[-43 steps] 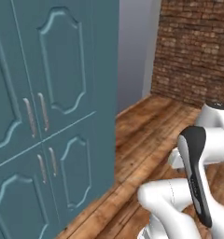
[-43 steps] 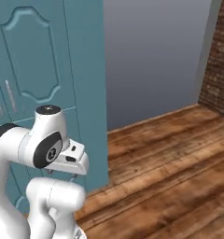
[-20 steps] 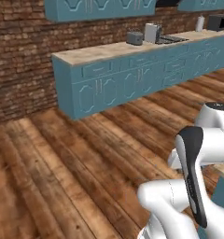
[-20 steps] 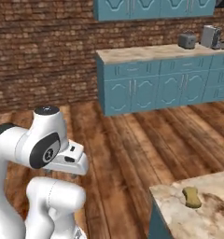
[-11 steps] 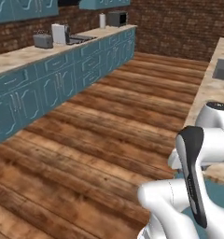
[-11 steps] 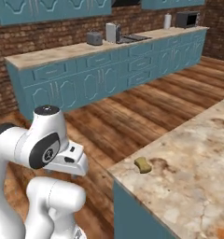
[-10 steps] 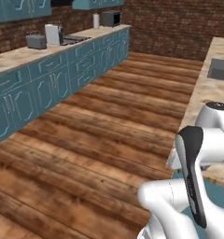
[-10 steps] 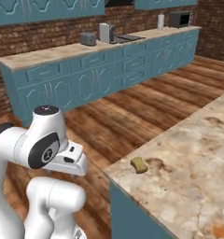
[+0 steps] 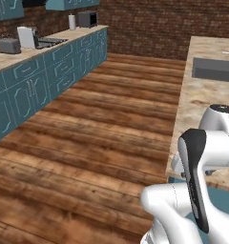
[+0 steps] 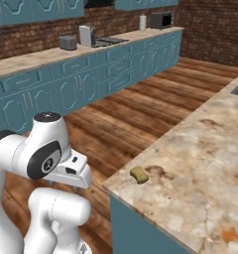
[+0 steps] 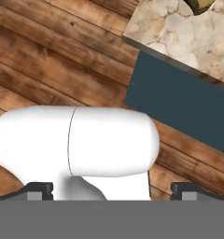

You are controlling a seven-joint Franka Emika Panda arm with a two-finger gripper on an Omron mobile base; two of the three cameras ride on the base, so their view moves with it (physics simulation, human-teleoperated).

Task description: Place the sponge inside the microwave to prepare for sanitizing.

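Sponge (image 10: 139, 174): yellow, lying near the corner of the stone island counter (image 10: 200, 163).
Microwave (image 10: 161, 20): far end of the long teal counter (image 10: 66, 57), well apart from the sponge.
Arm: folded low over its base.
Gripper (image 11: 113, 190): fingers spread wide, holding nothing, pointing down at the wood floor (image 9: 88, 143).

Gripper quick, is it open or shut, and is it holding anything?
Gripper: open, jaws wide apart, holding nothing. The sponge lies on the island counter, not picked up yet.

I'm seeing even, bright rendered light falling flat everywhere, barely casting shadows or glare, while low resolution is softening far edges and textures.
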